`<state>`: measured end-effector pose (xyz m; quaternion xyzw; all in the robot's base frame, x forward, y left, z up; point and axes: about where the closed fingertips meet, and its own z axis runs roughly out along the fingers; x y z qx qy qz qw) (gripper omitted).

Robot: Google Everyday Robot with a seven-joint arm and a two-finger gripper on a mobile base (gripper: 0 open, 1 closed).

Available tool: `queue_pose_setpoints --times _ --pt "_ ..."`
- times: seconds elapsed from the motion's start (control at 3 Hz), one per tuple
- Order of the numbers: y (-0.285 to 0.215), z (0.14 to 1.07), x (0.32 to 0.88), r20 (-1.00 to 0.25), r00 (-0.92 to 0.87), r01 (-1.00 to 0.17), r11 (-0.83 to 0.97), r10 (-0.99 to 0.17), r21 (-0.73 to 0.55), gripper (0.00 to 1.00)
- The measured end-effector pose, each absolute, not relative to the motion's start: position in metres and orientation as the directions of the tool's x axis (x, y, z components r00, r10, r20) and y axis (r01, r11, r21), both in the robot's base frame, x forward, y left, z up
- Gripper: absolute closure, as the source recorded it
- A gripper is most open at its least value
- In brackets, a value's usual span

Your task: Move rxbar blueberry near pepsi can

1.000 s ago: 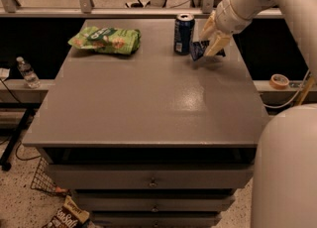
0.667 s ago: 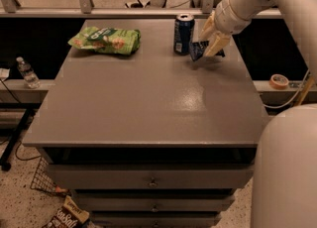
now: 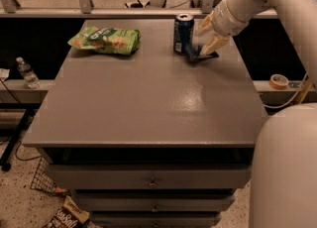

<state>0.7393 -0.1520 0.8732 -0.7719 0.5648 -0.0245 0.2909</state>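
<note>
Currently the gripper (image 3: 204, 41) is over the far right part of the table (image 3: 148, 108), just right of the soda can (image 3: 184, 33). It has released the snack bar (image 3: 200, 55).

The key relation is as follows. The snack bar lies directly under the gripper, on its near side and low against the tabletop. Its long axis runs roughly left to right. Its left end is just beside the base of the soda can, and its right end points toward the right edge of the table. The robot has one arm only, and that arm reaches in from the right.

The snack bar appears as a small, flat, dark blue wrapper, thin and low. It is close in colour to the soda can, which stands upright with a silver top.

Judgement: the bar appears to sit near the can already, so the task is near completion. The coming move probably calls for a retreat up and to the right, away from the can.

A green chip bag (image 3: 105, 40) lies at the far left, well apart.
</note>
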Motion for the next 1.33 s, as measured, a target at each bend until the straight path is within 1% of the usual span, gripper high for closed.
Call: queue_pose_setpoints --times 0.33,0.67,1.0,1.33 --pt "-0.15 0.87 0.74 -0.292 0.362 -0.859 -0.195 -0.885 -0.474 0.0" --pt "-0.15 0.87 0.74 -0.292 0.362 -0.859 -0.195 -0.885 -0.473 0.0" --pt "-0.167 0.883 0.739 -0.292 0.342 -0.854 -0.166 -0.893 -0.493 0.0" --pt "-0.205 0.908 0.727 -0.259 0.279 -0.845 -0.108 -0.925 -0.525 0.0"
